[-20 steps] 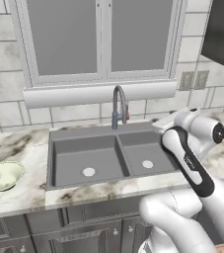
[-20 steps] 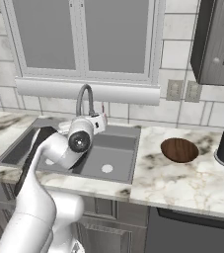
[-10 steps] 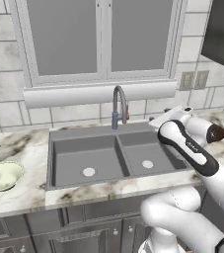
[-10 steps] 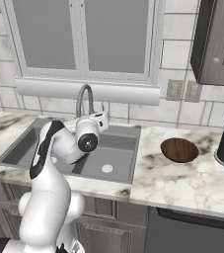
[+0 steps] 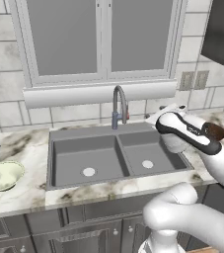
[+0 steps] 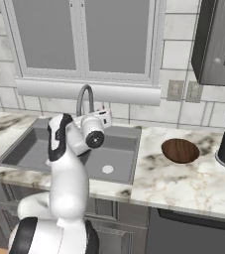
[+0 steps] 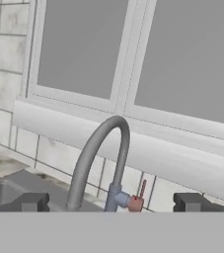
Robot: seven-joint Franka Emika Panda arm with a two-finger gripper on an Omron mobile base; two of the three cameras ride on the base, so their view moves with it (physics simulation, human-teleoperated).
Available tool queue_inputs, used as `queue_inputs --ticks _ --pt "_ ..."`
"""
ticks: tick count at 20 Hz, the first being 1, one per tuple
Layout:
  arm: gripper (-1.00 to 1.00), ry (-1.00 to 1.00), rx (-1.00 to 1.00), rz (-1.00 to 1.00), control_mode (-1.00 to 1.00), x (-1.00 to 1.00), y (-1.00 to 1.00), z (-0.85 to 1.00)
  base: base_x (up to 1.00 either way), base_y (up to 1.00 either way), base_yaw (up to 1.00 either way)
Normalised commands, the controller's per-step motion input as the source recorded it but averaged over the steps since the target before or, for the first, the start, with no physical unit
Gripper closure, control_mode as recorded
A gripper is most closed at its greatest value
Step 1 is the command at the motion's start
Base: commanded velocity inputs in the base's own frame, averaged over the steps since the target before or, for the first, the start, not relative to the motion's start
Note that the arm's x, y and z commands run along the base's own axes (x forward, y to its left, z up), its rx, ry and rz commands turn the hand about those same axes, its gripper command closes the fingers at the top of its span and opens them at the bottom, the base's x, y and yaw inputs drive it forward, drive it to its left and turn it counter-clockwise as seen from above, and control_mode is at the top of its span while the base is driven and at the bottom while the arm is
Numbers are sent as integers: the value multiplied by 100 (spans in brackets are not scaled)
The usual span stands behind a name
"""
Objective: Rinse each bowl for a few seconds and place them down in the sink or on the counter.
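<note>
My arm [image 6: 67, 163] was glossy white, built of rounded, bulbous segments with black bands at the joints. A round black cap sat on the wrist housing at centre frame in the right base view. My two fingertips [image 7: 30, 201] were small, dark, blocky squares.

A: How is the light?

B: Even and bright, flat as rendered scenes are. The window [image 5: 101, 37] panes are plain grey, with no glare.

A: Shadows?

B: Soft ones only: the sink [image 5: 113, 155] basins darken toward their walls, and the counter [image 6: 193, 181] shows a faint sheen.

A: Sharpness?

B: The hand view is coarse and slightly blurred; the faucet [image 7: 101, 163] has soft edges there.
</note>
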Motion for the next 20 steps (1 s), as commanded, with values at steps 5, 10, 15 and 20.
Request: queue_inputs --ticks 5,10,15,20 --pt "-100 -2 1 2 -100 28 0 -11 0 0 0" --pt "-100 -1 3 1 -100 29 0 -10 0 0 0" --pt "-100 0 4 0 -100 27 0 -9 0 0 0" --pt "-100 0 4 0 -100 29 0 -8 0 0 0"
